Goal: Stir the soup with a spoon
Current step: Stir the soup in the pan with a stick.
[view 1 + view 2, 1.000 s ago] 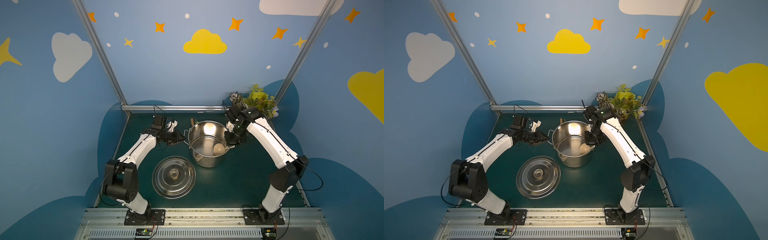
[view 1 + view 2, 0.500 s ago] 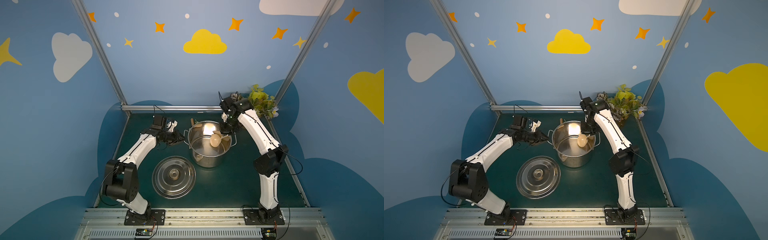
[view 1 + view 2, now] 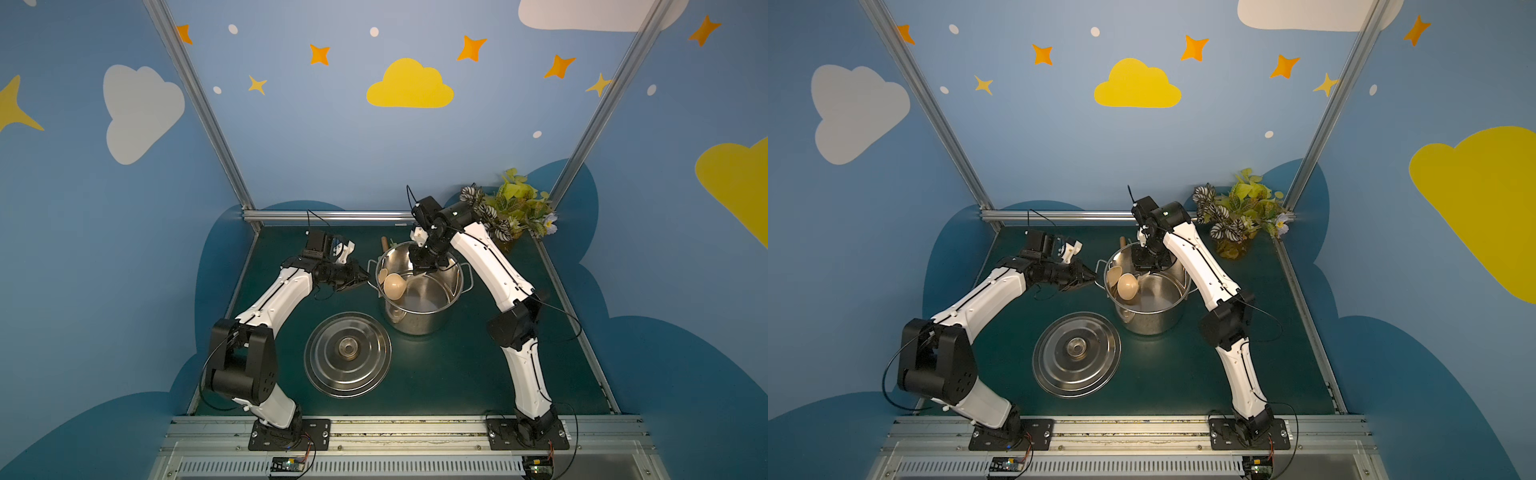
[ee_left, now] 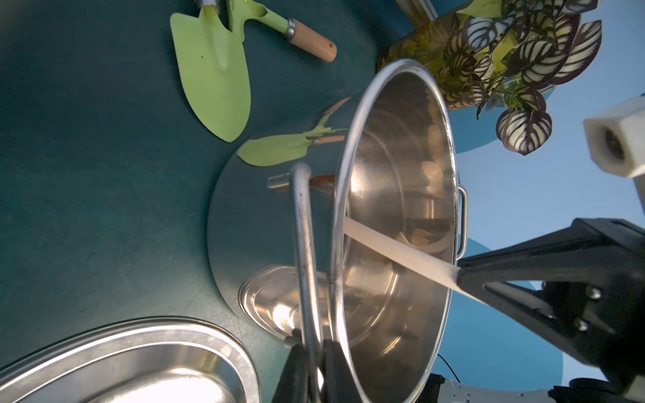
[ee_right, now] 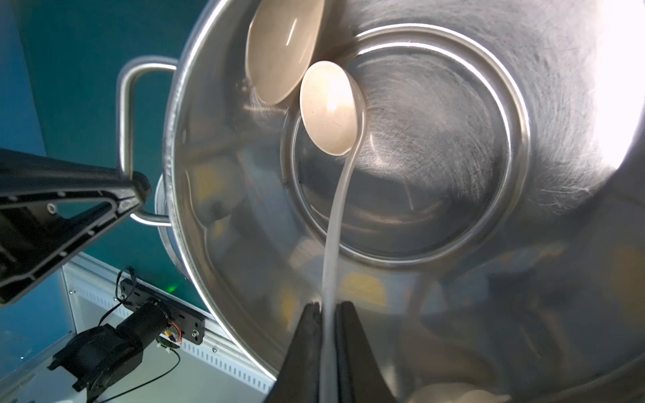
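Observation:
In both top views a steel pot [image 3: 424,320] [image 3: 1154,320] stands at the back middle of the green mat. The cream spoon's bowl [image 3: 395,284] [image 3: 1127,286] hangs inside the pot by its left wall. My right gripper [image 3: 417,271] [image 5: 328,310], above the pot's far rim, is shut on the spoon's slim handle [image 5: 331,237]. The spoon bowl [image 5: 330,108] sits next to its own reflection in the wall. My left gripper [image 3: 365,276] [image 4: 310,349] is shut on the pot's left loop handle [image 4: 303,244]. No soup is in the pot.
A round steel lid [image 3: 348,354] lies knob up in front of the pot on the left. A green trowel with a wooden grip [image 4: 213,69] lies behind the pot. A potted plant [image 3: 515,208] fills the back right corner.
The right arm has swept the spoon bowl from the pot's right side across to its left wall, and its elbow has folded in. The left arm has held still on the handle.

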You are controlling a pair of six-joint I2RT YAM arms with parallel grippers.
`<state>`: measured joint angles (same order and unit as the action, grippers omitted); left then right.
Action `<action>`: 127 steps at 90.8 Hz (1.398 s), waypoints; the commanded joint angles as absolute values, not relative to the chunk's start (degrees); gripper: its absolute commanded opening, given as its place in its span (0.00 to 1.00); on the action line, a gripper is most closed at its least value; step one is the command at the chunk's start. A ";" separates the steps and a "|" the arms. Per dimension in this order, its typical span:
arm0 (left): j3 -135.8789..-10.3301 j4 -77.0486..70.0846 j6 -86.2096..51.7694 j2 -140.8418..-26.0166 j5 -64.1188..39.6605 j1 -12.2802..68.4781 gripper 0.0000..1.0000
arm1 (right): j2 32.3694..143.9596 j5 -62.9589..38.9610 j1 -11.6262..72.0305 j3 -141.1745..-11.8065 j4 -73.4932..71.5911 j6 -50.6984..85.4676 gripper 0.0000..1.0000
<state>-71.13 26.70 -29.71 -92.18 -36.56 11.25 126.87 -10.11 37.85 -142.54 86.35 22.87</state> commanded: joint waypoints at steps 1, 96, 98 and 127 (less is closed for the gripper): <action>-70.69 29.79 -26.51 -93.93 -37.03 11.48 0.12 | 121.69 -11.72 39.28 -137.04 85.10 21.69 0.00; -71.10 30.07 -26.28 -94.12 -37.53 10.81 0.13 | 117.46 -6.38 27.98 -135.14 84.30 23.88 0.00; -71.10 30.06 -26.26 -94.17 -37.53 10.86 0.13 | 118.44 -7.13 28.07 -136.27 84.29 23.86 0.00; -71.02 29.91 -26.15 -94.71 -37.48 10.81 0.13 | 126.77 -16.53 32.18 -145.72 81.86 22.55 0.00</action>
